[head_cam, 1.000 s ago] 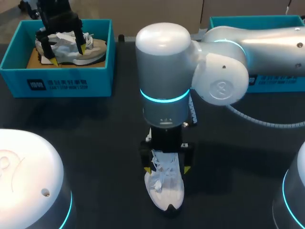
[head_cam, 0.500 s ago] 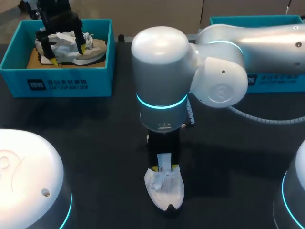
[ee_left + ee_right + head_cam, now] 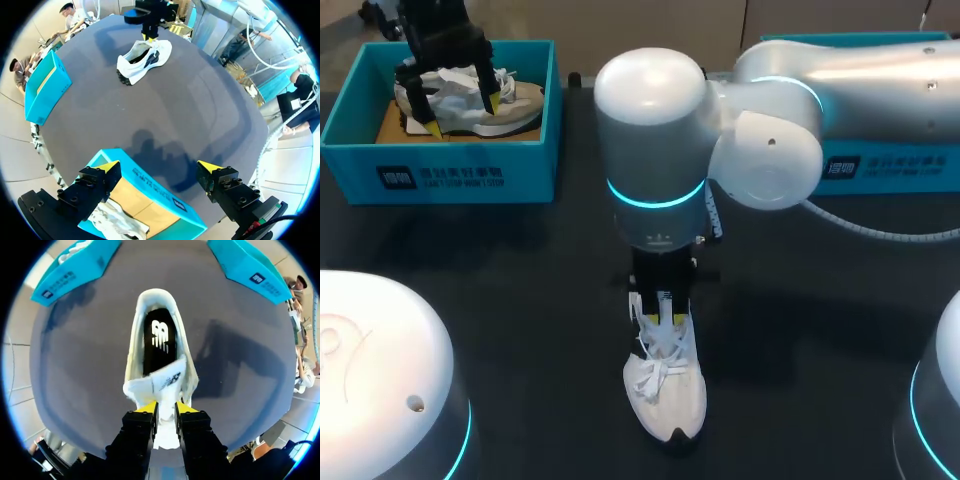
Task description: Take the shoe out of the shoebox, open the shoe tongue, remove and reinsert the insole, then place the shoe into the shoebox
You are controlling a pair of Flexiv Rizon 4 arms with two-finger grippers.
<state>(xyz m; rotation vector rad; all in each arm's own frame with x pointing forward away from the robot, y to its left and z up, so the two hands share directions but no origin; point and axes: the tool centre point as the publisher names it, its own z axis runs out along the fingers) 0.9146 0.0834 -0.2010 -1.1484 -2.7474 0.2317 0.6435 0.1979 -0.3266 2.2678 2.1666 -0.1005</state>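
Dark table [image 3: 520, 300], white shoe [image 3: 670, 400], left teal shoebox [image 3: 440, 175], right teal shoebox [image 3: 890, 170]

The white shoe [image 3: 665, 395] stands upright on its sole near the middle of the bench [image 3: 520, 300]. Its toe points toward the robot's side and its heel end is under the right gripper [image 3: 663, 303]. Its tongue [image 3: 167, 381] stands up with its tip toward the heel, pinched between the gripper's fingers. That leaves the mouth open on the dark insole [image 3: 159, 340] with its white logo, lying inside. The teal shoebox [image 3: 440, 165] sits open-topped at the bench's far left, well apart from the shoe.
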